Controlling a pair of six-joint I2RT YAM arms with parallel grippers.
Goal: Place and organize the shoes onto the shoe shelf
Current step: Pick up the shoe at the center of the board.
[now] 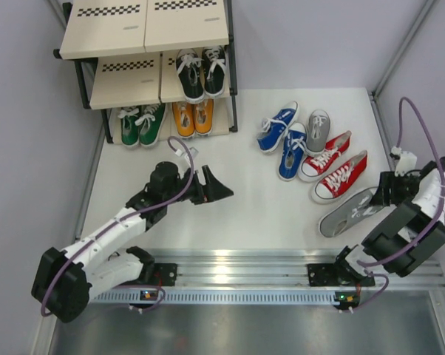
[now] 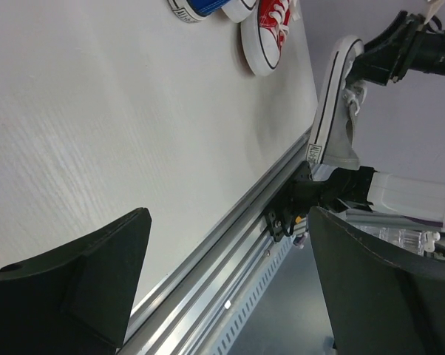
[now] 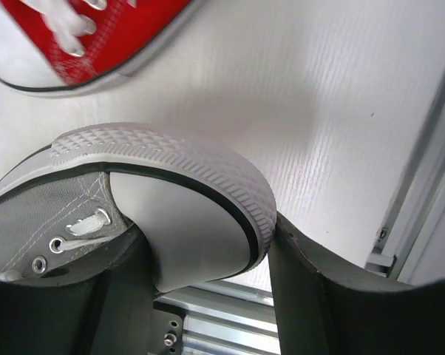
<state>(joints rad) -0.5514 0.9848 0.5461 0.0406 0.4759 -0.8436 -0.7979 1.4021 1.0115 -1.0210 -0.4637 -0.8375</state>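
At the table's right front corner, my right gripper [image 1: 383,195] is clamped across the toe cap of the nearer grey sneaker [image 1: 347,213], which is held in the air above the table. Its heel label [image 2: 315,151] is too small to read. My left gripper [image 1: 221,189] hangs with its fingers spread wide over bare table [image 1: 270,196], well short of the shoe shelf [image 1: 145,33].

White table [image 1: 267,203] — aluminium rail [image 1: 245,266] along near edge

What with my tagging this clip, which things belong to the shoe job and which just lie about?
Job: blue canvas sneakers, red canvas sneakers, grey canvas sneaker in right pincer, beige three-tier shoe shelf.
Lying about: silver metal rail, purple cable.
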